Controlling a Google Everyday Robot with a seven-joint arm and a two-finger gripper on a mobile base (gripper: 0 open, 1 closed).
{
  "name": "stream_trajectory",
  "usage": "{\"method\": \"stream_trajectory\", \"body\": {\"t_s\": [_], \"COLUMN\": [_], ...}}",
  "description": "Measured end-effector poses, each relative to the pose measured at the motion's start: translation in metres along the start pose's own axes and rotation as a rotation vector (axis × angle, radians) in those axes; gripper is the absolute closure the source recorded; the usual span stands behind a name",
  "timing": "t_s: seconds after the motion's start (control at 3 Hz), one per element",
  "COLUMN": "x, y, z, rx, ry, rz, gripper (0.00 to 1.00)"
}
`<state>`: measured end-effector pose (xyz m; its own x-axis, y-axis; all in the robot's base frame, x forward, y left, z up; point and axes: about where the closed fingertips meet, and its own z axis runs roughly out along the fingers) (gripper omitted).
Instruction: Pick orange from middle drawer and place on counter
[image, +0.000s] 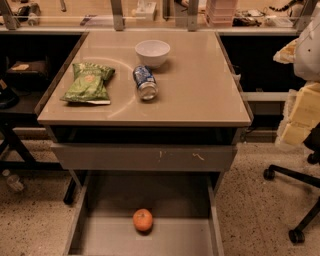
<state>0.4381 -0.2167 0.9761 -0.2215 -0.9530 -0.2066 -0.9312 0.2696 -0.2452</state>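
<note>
Well, from my station I see the gripper only at the right edge of the view, high up, just off the right side of the counter; I cannot tell whether it is open or closed, and it holds nothing that I can make out. The orange is well apart from it, far down and to the left, resting on the bare floor of the pulled-out middle drawer, about midway between the side walls. A closed grey drawer front with pale scratches sits between that drawer and the tabletop. On the counter, left of the gripper, nearest first: a white bowl, a blue soda can lying on its side just in front of it, and a green chip bag farther left.
</note>
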Motion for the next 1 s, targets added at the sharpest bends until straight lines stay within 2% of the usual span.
{"method": "stream_trajectory", "body": {"t_s": [0.33,0.67,1.0], "x": [-0.001,-0.005,-0.014], "y": [0.003,0.021,0.048], "z": [0.002,0.029,0.084], "rx": [0.003,-0.015,-0.085], "ry": [-0.005,-0.015,-0.054], "rz": [-0.001,-0.013,-0.037], "gripper": [0.00,0.00,0.00]}}
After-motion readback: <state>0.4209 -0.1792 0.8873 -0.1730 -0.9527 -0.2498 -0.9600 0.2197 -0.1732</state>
